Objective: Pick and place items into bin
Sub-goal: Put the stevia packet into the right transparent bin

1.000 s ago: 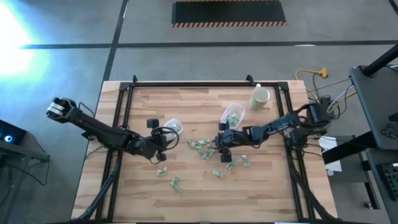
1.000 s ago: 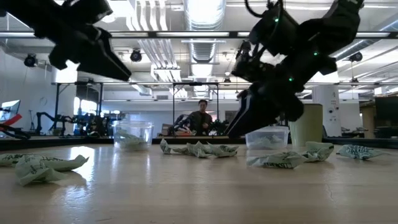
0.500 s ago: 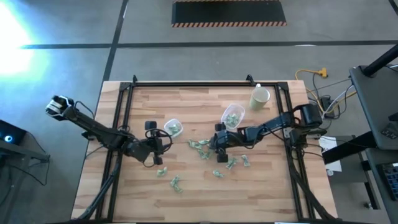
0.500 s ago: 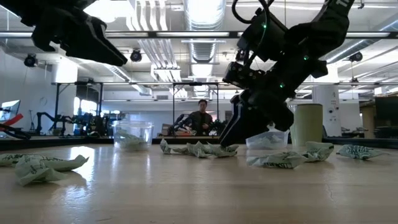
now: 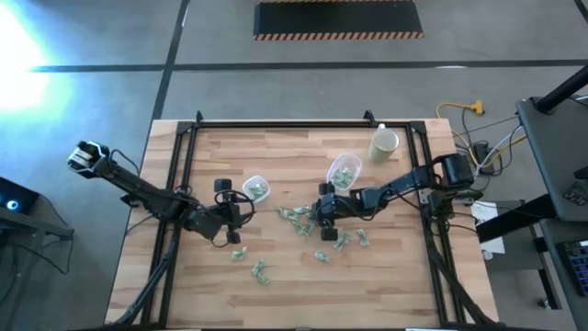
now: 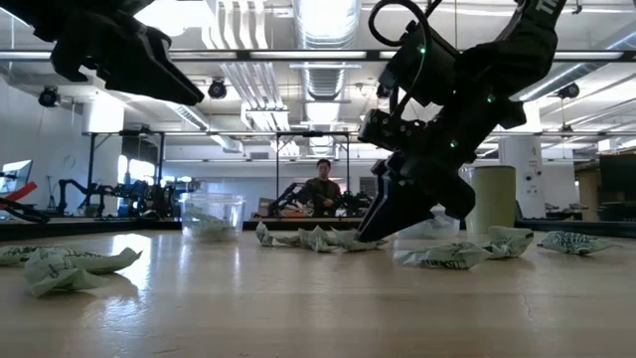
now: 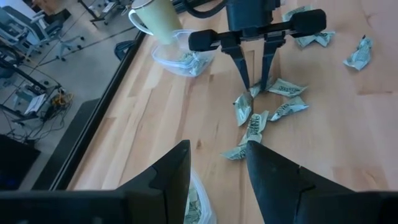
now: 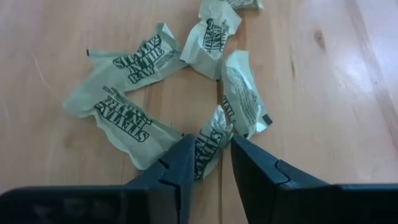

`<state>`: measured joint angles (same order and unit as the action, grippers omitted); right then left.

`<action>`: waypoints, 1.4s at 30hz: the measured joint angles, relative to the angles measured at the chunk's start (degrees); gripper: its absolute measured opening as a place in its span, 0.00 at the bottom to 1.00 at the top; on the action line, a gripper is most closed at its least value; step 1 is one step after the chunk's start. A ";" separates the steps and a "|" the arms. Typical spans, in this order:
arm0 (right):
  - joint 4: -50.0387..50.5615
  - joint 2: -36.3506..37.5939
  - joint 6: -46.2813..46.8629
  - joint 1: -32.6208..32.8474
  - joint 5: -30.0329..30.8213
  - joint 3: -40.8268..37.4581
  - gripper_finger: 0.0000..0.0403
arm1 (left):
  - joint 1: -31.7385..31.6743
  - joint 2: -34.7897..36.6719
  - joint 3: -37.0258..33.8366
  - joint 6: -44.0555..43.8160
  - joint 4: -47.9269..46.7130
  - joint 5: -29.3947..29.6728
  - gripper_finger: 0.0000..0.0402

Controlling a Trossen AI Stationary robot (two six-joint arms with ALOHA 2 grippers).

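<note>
Several small crumpled pale green and white packets (image 5: 296, 216) lie scattered on the wooden table; more lie near the front (image 5: 259, 269). My right gripper (image 5: 322, 219) is open and low over a cluster of them, its fingers either side of one packet (image 8: 212, 140). From the left wrist view it stands upright over that cluster (image 7: 256, 84). My left gripper (image 5: 234, 213) is open and empty, raised beside the left clear tub (image 5: 257, 188), which holds a few packets. A second clear tub (image 5: 344, 170) holds more. My right gripper comes from above, pointing down, with one finger (image 8: 180, 163) on each side of the packet's near end (image 8: 211, 149). The packet lies crumpled on the table. I cannot tell whether the fingers touch it.
A tall cream cup (image 5: 384, 142) stands at the far right, behind the right tub. More packets lie right of my right gripper (image 5: 354, 239). A black frame borders the table (image 5: 184, 147). A person stands far back in the room (image 6: 320, 189).
My right gripper has gone down onto the packet cluster, its fingertips now at table level. My left gripper has risen a little and then kept still.
</note>
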<state>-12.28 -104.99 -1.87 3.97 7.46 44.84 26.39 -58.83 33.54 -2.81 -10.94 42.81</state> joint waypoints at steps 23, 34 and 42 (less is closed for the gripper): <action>15.77 13.03 -3.05 0.00 11.59 0.02 0.02 | 0.00 0.02 -0.15 0.16 -0.08 -0.55 0.35; 29.34 23.00 12.02 -0.16 34.95 -1.44 0.02 | -0.02 0.02 -0.33 0.17 -0.13 -0.56 0.35; 28.84 21.61 15.13 -3.20 35.01 -4.59 0.02 | -0.02 0.02 -0.37 0.17 -0.02 -0.57 0.35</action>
<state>16.56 -83.38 13.26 0.77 42.48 40.24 26.37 -58.81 33.17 -2.63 -10.96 42.24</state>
